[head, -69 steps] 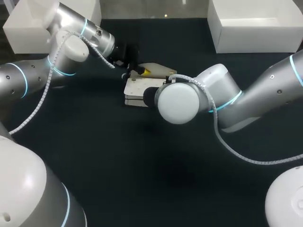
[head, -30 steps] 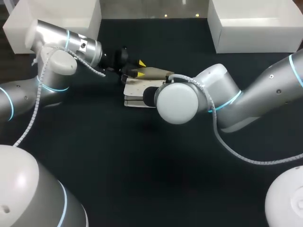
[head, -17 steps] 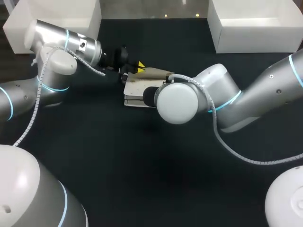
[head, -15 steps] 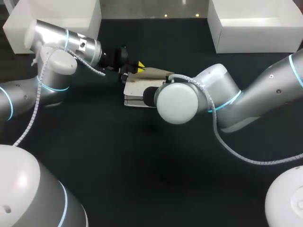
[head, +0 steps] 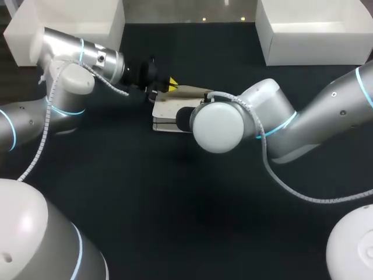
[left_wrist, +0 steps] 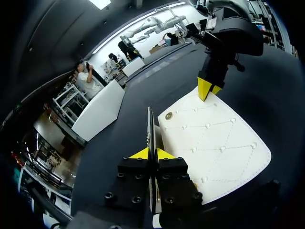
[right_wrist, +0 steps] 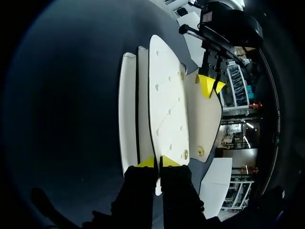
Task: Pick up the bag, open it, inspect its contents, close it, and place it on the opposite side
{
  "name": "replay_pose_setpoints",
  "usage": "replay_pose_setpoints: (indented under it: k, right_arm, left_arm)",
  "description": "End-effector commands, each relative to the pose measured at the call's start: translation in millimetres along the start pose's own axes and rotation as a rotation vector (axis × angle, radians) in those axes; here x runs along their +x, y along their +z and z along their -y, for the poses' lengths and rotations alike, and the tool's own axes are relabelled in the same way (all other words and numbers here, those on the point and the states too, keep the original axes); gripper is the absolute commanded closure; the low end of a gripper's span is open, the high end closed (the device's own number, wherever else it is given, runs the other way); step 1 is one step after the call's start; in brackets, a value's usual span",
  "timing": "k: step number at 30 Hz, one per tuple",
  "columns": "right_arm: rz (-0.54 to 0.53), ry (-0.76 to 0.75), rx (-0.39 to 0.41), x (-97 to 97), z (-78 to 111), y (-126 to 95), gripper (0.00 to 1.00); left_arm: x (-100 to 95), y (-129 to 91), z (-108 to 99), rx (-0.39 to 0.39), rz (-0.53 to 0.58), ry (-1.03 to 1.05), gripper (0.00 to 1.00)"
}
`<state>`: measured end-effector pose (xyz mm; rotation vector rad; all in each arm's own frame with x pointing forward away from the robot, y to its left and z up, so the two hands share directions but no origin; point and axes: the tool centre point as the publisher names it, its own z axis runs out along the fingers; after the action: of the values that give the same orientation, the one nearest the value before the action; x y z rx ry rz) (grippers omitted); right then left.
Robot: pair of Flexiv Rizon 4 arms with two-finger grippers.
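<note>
A white quilted bag [head: 165, 112] lies flat on the black table, its beige flap [head: 192, 89] lifted at the far side. My left gripper [head: 170, 83] is shut on the flap's edge. In the left wrist view, that thin edge [left_wrist: 150, 126] stands upright between the fingers of the left gripper [left_wrist: 151, 153], beside the quilted panel [left_wrist: 214, 143]. My right gripper [right_wrist: 157, 161] is shut on the right edge of the quilted panel [right_wrist: 167, 100]; in the head view, my right arm's round joint [head: 217, 126] hides it. Each wrist view shows the other gripper at the bag's opposite end: right gripper [left_wrist: 208, 87], left gripper [right_wrist: 209, 85].
Two white bins stand at the table's back, one at the left [head: 64, 23] and one at the right [head: 315, 35]. Dark tabletop [head: 175, 204] stretches in front of the bag.
My left gripper's fingers, apart a second ago around the flap, have closed on its edge. The bag and my right arm have not moved.
</note>
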<state>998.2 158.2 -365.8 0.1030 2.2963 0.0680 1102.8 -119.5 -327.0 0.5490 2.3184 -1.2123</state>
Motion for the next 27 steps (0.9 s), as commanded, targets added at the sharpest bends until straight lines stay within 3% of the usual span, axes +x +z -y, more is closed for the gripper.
replay_pose_setpoints:
  k: [1,6,12,13,14,15,20,24,27]
  right_arm:
    - [0.003,0.001,0.000,1.0,0.0,0.8,1.00]
    - [0.003,0.001,0.000,1.0,0.0,0.8,1.00]
    - [0.003,0.001,0.000,1.0,0.0,0.8,1.00]
    - [0.003,0.001,0.000,1.0,0.0,0.8,1.00]
    - [0.003,0.001,0.000,1.0,0.0,0.8,1.00]
    - [0.003,0.001,0.000,1.0,0.0,0.8,1.00]
    - [0.003,0.001,0.000,1.0,0.0,0.8,1.00]
    - [0.003,0.001,0.000,1.0,0.0,0.8,1.00]
    - [0.003,0.001,0.000,1.0,0.0,0.8,1.00]
  left_arm:
    - [19.4,4.2,-5.0,0.022,0.050,0.017,1.00]
    - [30.7,5.3,-1.0,0.033,0.059,0.038,1.00]
    - [25.6,2.5,2.4,0.018,0.077,0.036,1.00]
    - [24.0,1.4,3.2,0.018,0.078,0.037,0.97]
    - [22.5,0.6,4.0,0.013,0.081,0.039,0.86]
    - [20.9,-0.3,4.9,0.011,0.084,0.041,0.81]
    - [14.3,-5.2,7.7,0.006,0.093,0.055,0.69]
    - [10.0,-8.6,8.2,0.008,0.098,0.055,0.71]
    - [8.2,-9.1,8.3,0.008,0.102,0.055,0.82]
